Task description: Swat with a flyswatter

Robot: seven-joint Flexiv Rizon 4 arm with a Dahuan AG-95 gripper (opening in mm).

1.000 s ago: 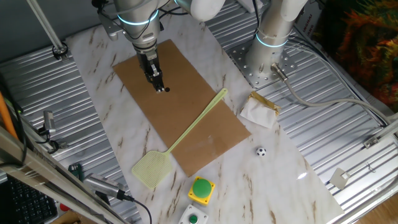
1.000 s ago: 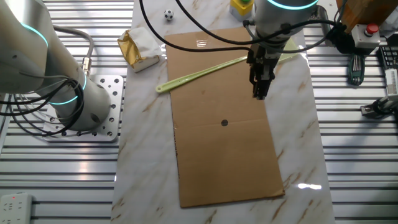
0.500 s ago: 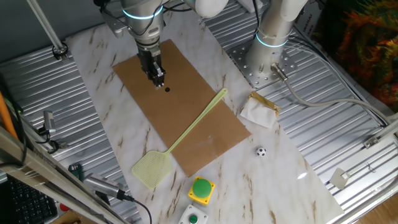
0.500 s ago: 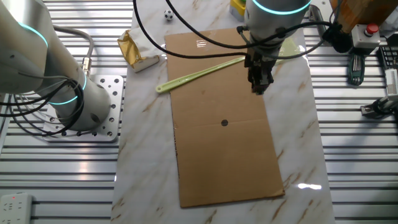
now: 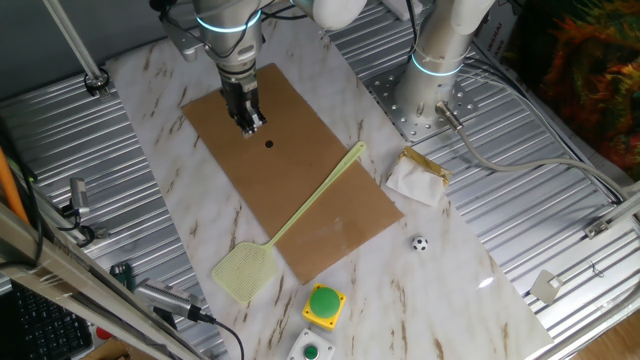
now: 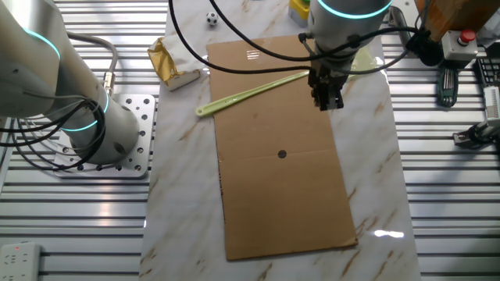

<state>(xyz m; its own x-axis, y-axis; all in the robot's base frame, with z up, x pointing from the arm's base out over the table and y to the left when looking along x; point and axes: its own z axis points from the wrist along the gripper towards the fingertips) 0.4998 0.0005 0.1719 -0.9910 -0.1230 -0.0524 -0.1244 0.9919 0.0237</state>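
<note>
The pale yellow-green flyswatter (image 5: pixel 305 208) lies diagonally on the brown sheet (image 5: pixel 300 180). Its mesh head (image 5: pixel 244 272) rests on the marble off the sheet's near corner. In the other fixed view its handle (image 6: pixel 250 91) shows, and the head is mostly hidden behind the arm. My gripper (image 5: pixel 250 124) hangs over the far part of the sheet, apart from the flyswatter, with its fingers together and nothing in them. In the other fixed view the gripper (image 6: pixel 328 101) is just past the handle. A small black dot (image 5: pixel 268 144) marks the sheet close to the gripper.
A yellow box with a green button (image 5: pixel 325 304) stands near the mesh head. A small black-and-white ball (image 5: pixel 420 243) and a white and gold packet (image 5: pixel 418 176) lie to the right. A second arm's base (image 5: pixel 432 75) stands at the back right.
My gripper has stayed in place, close to the black dot. The flyswatter has not moved.
</note>
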